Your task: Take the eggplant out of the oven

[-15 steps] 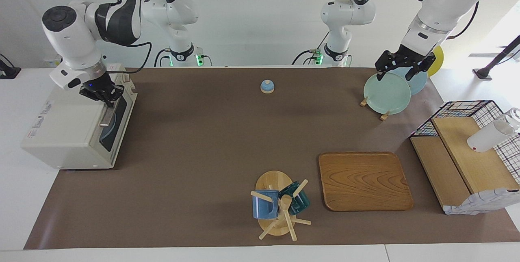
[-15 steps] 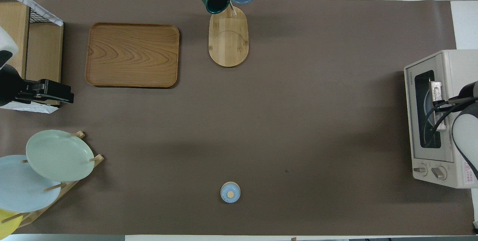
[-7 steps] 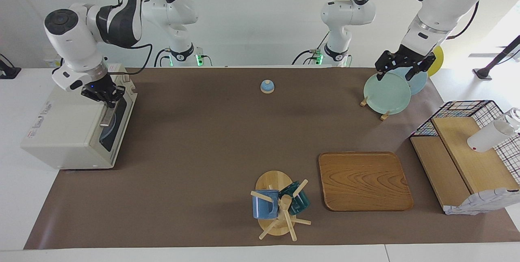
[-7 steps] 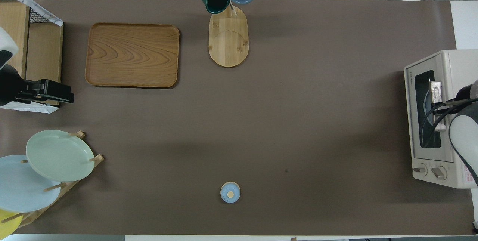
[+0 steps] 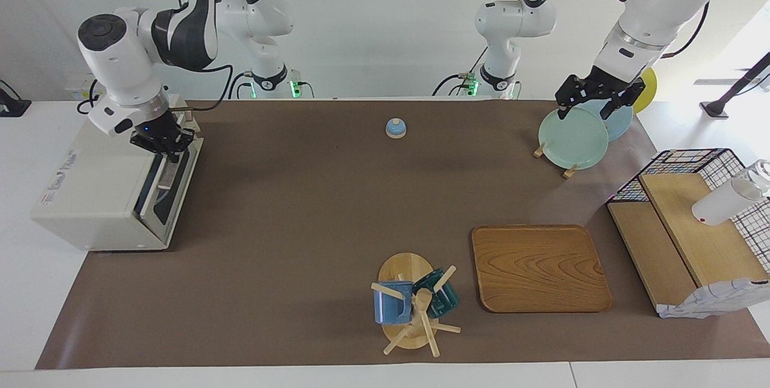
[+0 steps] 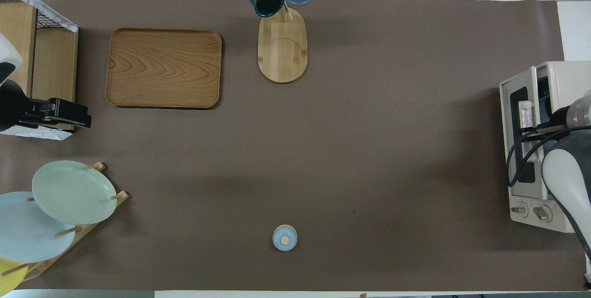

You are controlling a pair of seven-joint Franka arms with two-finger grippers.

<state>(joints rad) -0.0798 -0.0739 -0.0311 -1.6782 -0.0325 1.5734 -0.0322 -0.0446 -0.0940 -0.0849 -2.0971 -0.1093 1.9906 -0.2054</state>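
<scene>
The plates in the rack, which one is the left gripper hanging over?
The left gripper hangs over the pale green plate and the light blue plate; the yellow plate sits nearer the robots.

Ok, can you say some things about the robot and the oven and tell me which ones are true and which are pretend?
1. The oven door is cracked open a little at the top. True.
2. The right gripper is shut on the oven door's handle. True.
3. The eggplant is lying on the wooden tray. False: the tray is bare, and no eggplant shows anywhere yet.
4. The left gripper is holding a mug. False: it is open over the plates in the plate rack and holds nothing.
5. Two mugs hang on the mug tree. True: a blue one and a dark green one.
</scene>
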